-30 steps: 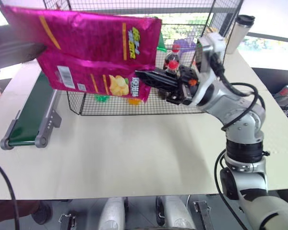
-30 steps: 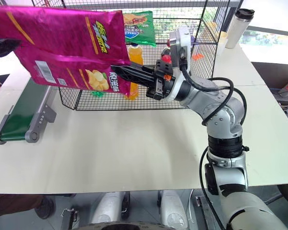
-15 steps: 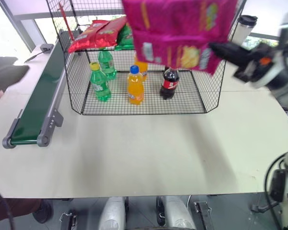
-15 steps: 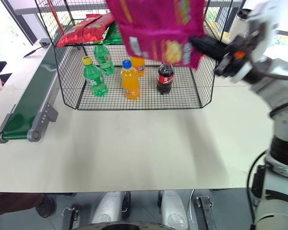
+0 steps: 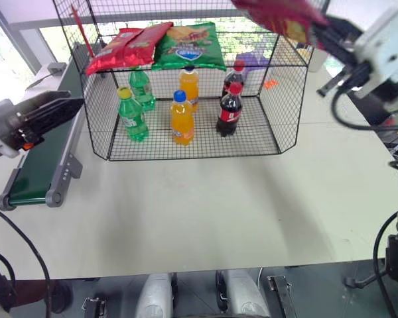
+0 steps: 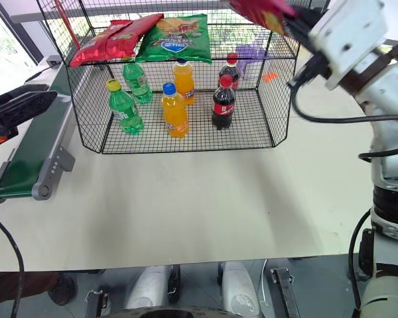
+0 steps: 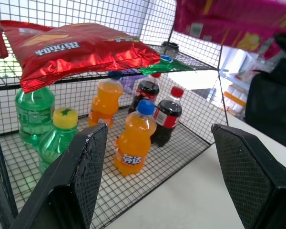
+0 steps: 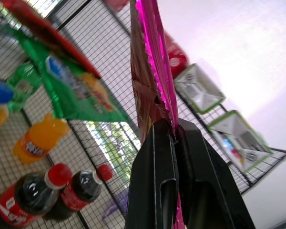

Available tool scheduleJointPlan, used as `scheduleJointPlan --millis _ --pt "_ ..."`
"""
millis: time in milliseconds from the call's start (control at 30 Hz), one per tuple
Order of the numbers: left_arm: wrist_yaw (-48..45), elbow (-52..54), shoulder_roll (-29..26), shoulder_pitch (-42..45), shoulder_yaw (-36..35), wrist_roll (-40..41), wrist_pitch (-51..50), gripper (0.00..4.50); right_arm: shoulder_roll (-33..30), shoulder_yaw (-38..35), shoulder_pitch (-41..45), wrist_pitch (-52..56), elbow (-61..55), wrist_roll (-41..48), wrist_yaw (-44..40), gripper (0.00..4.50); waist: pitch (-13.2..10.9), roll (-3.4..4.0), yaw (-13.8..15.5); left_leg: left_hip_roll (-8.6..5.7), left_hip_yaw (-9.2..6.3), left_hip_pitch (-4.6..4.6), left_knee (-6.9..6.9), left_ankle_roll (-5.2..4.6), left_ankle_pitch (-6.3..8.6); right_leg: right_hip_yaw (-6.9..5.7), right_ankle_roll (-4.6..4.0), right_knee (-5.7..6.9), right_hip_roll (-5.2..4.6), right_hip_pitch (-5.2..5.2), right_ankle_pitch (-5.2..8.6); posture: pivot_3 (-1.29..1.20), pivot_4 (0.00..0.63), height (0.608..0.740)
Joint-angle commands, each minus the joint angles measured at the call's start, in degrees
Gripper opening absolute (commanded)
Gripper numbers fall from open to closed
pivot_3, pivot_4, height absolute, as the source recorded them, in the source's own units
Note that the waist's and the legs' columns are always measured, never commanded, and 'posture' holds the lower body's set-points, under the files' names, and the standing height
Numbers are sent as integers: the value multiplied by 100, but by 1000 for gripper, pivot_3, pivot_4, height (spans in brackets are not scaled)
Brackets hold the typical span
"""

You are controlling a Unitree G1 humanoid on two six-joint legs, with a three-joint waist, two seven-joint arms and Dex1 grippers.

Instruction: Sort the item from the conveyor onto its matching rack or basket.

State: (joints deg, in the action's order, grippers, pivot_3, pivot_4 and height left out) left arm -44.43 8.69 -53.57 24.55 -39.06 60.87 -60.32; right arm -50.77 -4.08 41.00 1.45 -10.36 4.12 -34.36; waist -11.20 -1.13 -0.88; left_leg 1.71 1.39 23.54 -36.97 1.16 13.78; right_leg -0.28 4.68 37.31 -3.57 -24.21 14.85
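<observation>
right hand (image 8: 174, 143): pinching the pink bag (image 8: 150, 62) above the cage (image 5: 278, 99) (edge-on)
left hand (image 7: 167, 186): spread, over the conveyor (image 5: 36, 165)

A pale cream table (image 5: 205, 212) fills the middle. Bright windows (image 5: 26, 40) glare at 11 o'clock; grey floor (image 5: 305, 291) shows at 6 o'clock.

One pink crisp bag (image 5: 278, 14), two red bags (image 5: 123, 48), one green bag (image 5: 189, 48); two green bottles (image 5: 132, 114), two orange bottles (image 5: 181, 118), two cola bottles (image 5: 229, 109).
</observation>
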Motion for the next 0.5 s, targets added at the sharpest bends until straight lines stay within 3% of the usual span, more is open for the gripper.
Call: scheduleJointPlan --millis 33,300,500 --pt "158 266 49 -108 -236 215 109 3599 -163 329 163 -836 567 -1113 291 0 0 -1 6 0 0 0 -1 0 0 0 0 0 -1 0 0 0 150 740" --pt "433 516 190 -469 -314 416 206 3599 -23 951 836 -674 1566 -3246 1418 0 0 -1 -5 0 11 1 -3 1 0 13 -4 1 -2 -9 0 0 150 740" --pt "611 624 371 -599 -214 487 350 3599 449 1268 1180 -670 1808 -3605 1465 0 0 -1 -17 -1 11 0 -3 1 0 13 -5 2 1 -10 -2 0 150 740"
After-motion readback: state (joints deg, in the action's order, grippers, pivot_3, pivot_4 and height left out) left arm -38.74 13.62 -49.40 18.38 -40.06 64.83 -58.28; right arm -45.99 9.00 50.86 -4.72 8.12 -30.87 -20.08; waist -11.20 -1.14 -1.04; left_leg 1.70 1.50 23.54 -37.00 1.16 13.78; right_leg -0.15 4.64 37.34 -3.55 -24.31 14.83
